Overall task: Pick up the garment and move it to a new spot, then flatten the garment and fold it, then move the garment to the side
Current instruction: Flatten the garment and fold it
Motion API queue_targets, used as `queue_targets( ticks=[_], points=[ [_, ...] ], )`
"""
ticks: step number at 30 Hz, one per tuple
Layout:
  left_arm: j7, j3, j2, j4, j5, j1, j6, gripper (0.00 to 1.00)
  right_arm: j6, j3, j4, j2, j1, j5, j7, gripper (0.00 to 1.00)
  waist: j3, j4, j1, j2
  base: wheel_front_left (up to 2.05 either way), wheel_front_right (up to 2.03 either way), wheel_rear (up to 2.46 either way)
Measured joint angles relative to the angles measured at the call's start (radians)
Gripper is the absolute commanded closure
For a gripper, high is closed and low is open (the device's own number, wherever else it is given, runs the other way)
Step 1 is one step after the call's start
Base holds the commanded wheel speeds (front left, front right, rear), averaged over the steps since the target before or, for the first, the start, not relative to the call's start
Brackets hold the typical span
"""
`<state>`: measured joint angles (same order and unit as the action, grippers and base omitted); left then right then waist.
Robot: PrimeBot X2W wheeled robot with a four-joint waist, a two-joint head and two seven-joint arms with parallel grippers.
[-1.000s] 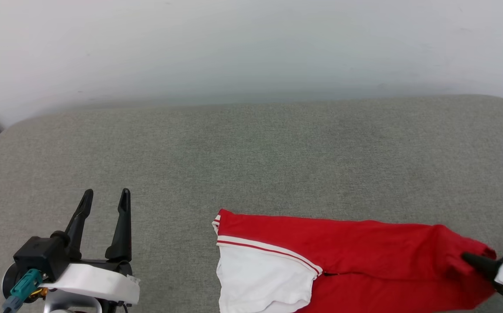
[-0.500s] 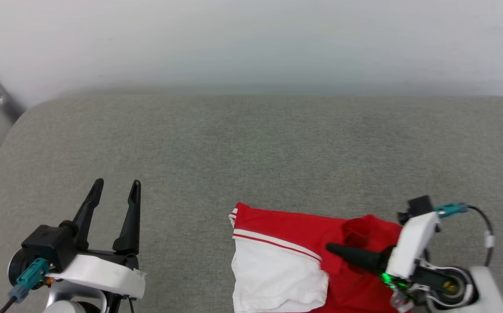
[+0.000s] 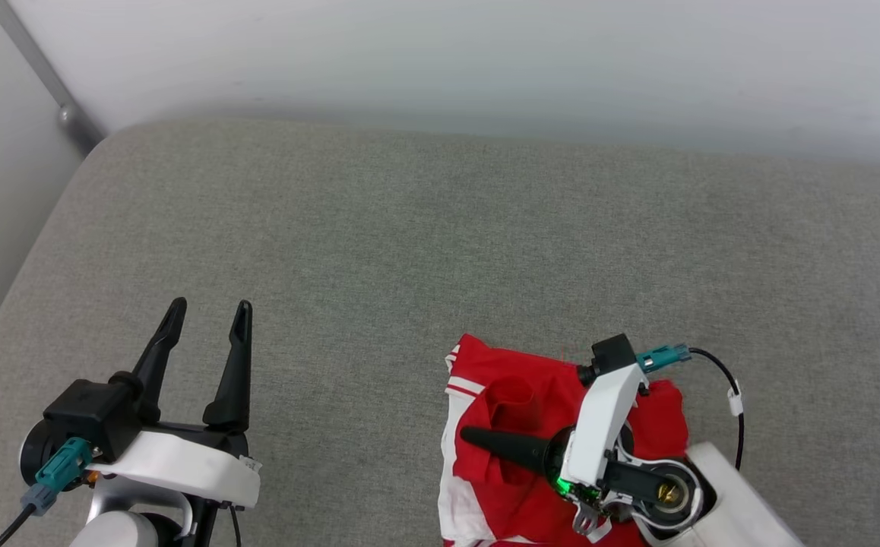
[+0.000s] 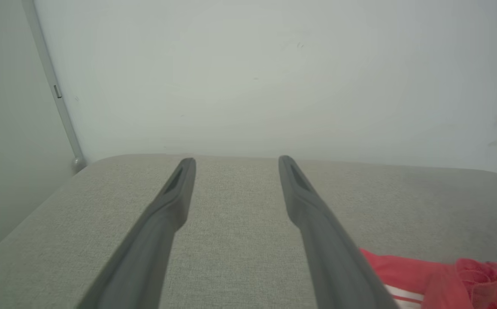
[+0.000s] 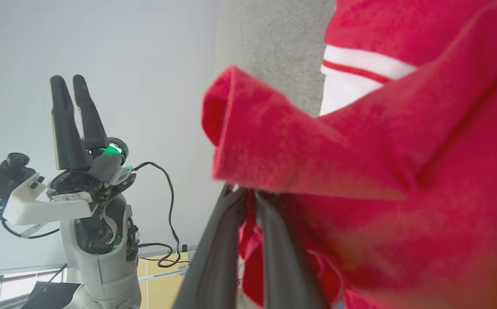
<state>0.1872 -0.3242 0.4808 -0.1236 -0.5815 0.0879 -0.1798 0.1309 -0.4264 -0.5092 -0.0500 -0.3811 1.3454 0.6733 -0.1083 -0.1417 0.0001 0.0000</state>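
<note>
The garment [image 3: 531,395] is a red jersey with white sleeve and stripe trim, bunched at the grey cushion's near edge; its lettering is hidden. My right gripper [image 3: 478,439] points left across it, shut on a fold of red cloth. In the right wrist view the fingers [image 5: 274,240] pinch the garment [image 5: 360,141], which drapes over them. My left gripper [image 3: 210,308] stands open at the lower left, apart from the cloth, with nothing between its fingers. The left wrist view shows that gripper [image 4: 235,161] over bare cushion and the garment [image 4: 424,274] at the lower right.
The grey fabric cushion [image 3: 409,228] runs wide, with its rounded left edge [image 3: 22,273] near my left arm. A pale wall [image 3: 485,53] stands behind it. A grey metal bar [image 3: 37,68] slants at the upper left corner.
My right gripper has travelled left with the garment's right end, doubling the cloth over itself into a bunch. The head camera has shifted left and down. The left gripper stays open.
</note>
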Motion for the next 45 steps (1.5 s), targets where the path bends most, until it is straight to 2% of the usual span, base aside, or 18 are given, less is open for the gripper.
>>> queue_targets(
  ticks=[1, 2, 3, 10, 14, 17, 19, 22, 27, 29, 34, 39, 45],
  points=[
    [0.001, 0.000, 0.000, 0.001, -0.001, 0.000, 0.000, 0.00, 0.000, -0.014, -0.021, 0.000, -0.006, -0.009, -0.016, 0.75, -0.003, -0.002, 0.0000, 0.0000, 0.00, 0.00, 0.00],
    [0.001, -0.001, -0.001, 0.003, -0.001, 0.001, 0.000, 0.00, 0.000, -0.027, -0.040, 0.000, -0.012, -0.023, -0.028, 0.33, -0.005, -0.003, 0.0000, 0.0000, 0.00, 0.00, 0.00],
    [0.001, -0.002, -0.001, 0.005, -0.001, 0.001, 0.000, 0.00, 0.000, -0.038, -0.052, 0.000, -0.017, -0.030, -0.042, 0.00, -0.005, -0.002, 0.0000, 0.0000, 0.00, 0.00, 0.00],
    [0.002, -0.003, 0.001, 0.013, -0.001, 0.001, -0.006, 0.00, 0.000, -0.092, -0.011, -0.009, -0.053, -0.063, -0.075, 0.00, 0.011, 0.019, -0.0001, 0.0000, 0.00, 0.00, 0.00],
    [0.001, -0.005, 0.003, 0.013, 0.001, 0.001, -0.009, 0.00, 0.000, -0.111, 0.077, -0.078, -0.054, -0.164, -0.126, 0.00, 0.028, 0.030, -0.0001, 0.0000, 0.00, 0.00, 0.00],
    [0.002, -0.002, 0.006, 0.012, 0.000, -0.004, -0.014, 0.00, 0.000, -0.103, 0.126, -0.148, -0.048, -0.299, -0.212, 0.00, 0.040, 0.041, -0.0001, 0.0000, 0.00, 0.00, 0.00],
    [0.004, 0.001, 0.007, 0.012, 0.000, -0.014, -0.024, 0.00, 0.000, -0.069, 0.137, -0.192, -0.035, -0.408, -0.276, 0.00, 0.049, 0.049, -0.0001, 0.0000, 0.00, 0.00, 0.00],
    [0.007, 0.002, 0.006, 0.011, 0.000, -0.026, -0.032, 0.00, 0.000, 0.022, 0.154, -0.227, 0.022, -0.508, -0.346, 0.00, 0.061, 0.060, -0.0001, 0.0000, 0.00, 0.00, 0.00],
    [0.008, 0.014, 0.017, 0.012, -0.002, -0.044, -0.044, 0.00, 0.000, 0.248, 0.197, -0.280, 0.133, -0.736, -0.459, 0.00, 0.078, 0.077, -0.0001, 0.0000, 0.00, 0.00, 0.00],
    [0.009, 0.021, 0.026, 0.011, 0.000, -0.050, -0.050, 0.00, 0.000, 0.352, 0.239, -0.272, 0.185, -0.846, -0.502, 0.00, 0.084, 0.086, 0.0000, 0.0000, 0.00, 0.00, 0.00],
    [0.004, 0.013, 0.041, 0.012, 0.009, -0.065, -0.053, 0.00, 0.000, 0.536, 0.412, -0.172, 0.303, -1.028, -0.579, 0.00, 0.100, 0.103, -0.0001, 0.0000, 0.00, 0.00, 0.00],
    [0.000, -0.003, 0.049, 0.020, 0.030, -0.065, -0.052, 0.00, 0.000, 0.579, 0.563, -0.104, 0.394, -1.129, -0.635, 0.00, 0.115, 0.111, -0.0001, 0.0000, 0.00, 0.00, 0.00],
    [0.009, -0.021, 0.046, 0.044, 0.039, -0.087, -0.052, 0.00, 0.000, 0.552, 0.667, -0.071, 0.482, -1.176, -0.641, 0.00, 0.133, 0.120, -0.0001, 0.0000, 0.00, 0.00, 0.00]
  ],
)
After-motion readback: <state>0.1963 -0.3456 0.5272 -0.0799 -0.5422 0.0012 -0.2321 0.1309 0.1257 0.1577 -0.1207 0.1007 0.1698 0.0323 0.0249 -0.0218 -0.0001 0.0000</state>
